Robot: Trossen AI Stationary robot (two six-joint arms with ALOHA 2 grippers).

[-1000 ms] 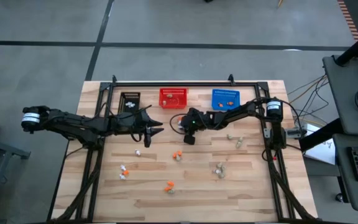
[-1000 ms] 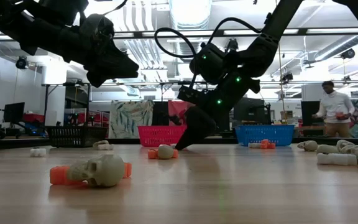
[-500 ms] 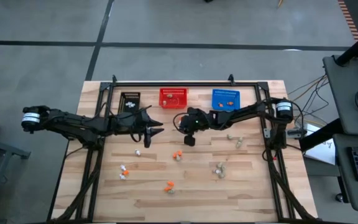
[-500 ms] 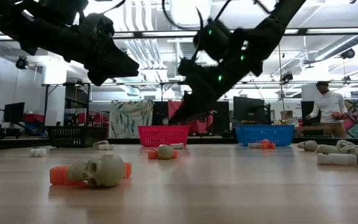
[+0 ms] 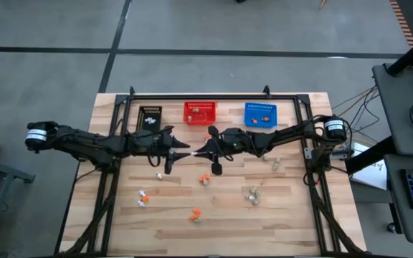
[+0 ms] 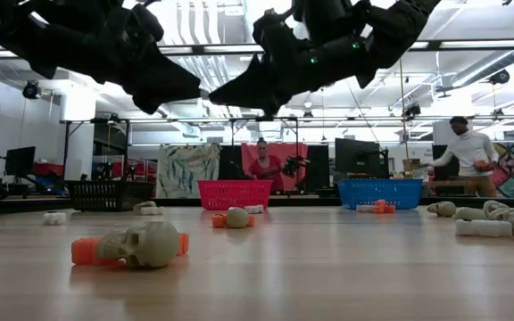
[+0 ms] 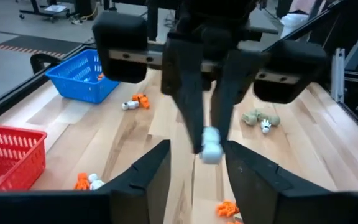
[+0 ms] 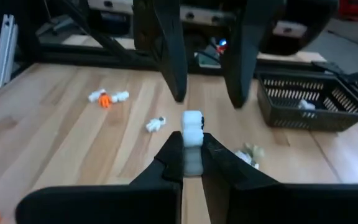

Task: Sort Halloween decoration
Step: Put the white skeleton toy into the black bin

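Note:
High over the table's middle, my right gripper is shut on a small white Halloween decoration. It points level at my left gripper, tip to tip. My left gripper is open, and the white piece hangs just ahead of the gap between its fingers without touching them. More Halloween decorations lie loose on the table: orange ones, white ones and beige ones. A beige skull lies near the low camera. My right gripper pinches the white decoration between its two fingertips. One end sticks out beyond the tips. The fingers lie about level and point toward the table's left side. The piece is lifted well clear of the table.
A black basket, a red basket and a blue basket stand in a row along the far edge. A dark frame rail runs behind them. People stand in the room beyond the table.
My right gripper has risen from the table top and tipped from slanting downward to about level. It has swung toward the table's left, up to my left gripper's fingertips.

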